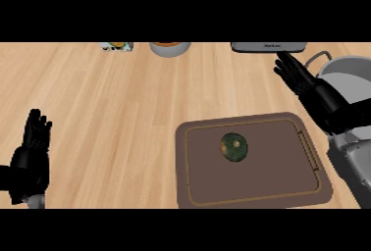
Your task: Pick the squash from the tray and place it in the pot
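Sees the squash (233, 146) lying in the tray (199, 196), a little left of its middle, touched by neither hand. Finds the tray on the wooden counter (109, 108), toward the lower right. Holds the right hand (296, 76) beyond the tray's far right corner, fingers straight and slightly spread, clasping nothing, well apart from the squash and just beside the grey pot (355, 66) at the right edge. Rests the left hand (30, 147) at the lower left edge, fingers straight and up, empty. Has a bowl (170, 48), a small box (116, 46) and a grey appliance (268, 46) along the counter's far edge.
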Available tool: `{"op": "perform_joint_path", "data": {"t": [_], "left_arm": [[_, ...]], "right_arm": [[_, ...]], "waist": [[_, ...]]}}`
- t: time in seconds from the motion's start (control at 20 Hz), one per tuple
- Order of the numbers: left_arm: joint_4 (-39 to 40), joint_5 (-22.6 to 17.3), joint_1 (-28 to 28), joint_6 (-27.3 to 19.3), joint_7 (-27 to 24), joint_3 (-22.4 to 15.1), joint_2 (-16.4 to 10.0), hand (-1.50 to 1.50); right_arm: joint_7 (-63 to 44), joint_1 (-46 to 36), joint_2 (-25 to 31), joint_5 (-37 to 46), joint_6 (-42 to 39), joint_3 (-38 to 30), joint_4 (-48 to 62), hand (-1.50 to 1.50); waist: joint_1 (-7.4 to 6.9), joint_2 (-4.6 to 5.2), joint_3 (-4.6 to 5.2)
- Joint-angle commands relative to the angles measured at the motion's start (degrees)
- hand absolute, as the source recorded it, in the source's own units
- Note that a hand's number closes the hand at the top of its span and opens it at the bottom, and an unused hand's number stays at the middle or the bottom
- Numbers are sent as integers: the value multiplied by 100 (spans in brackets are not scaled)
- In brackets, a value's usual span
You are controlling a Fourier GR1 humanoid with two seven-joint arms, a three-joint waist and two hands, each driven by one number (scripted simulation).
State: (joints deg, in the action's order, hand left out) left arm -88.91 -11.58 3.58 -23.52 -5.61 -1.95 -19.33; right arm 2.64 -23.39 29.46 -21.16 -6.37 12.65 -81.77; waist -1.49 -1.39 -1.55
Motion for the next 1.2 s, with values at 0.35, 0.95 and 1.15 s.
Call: {"op": "perform_joint_path", "data": {"t": [0.35,0.95,1.15], "left_arm": [[-295,-207,-1092,607,622,-473,-30,0],[-190,-314,-1717,653,1398,-394,-119,0],[-146,-257,-1863,556,1431,-340,-97,0]], "right_arm": [[2036,-1666,142,1638,-1381,818,559,150],[5238,-2382,17,1807,-2990,913,3093,-150],[5103,-2547,360,2524,-3022,1739,2683,-150]], "waist": [[-312,335,131],[-224,270,141],[-106,210,148]]}}
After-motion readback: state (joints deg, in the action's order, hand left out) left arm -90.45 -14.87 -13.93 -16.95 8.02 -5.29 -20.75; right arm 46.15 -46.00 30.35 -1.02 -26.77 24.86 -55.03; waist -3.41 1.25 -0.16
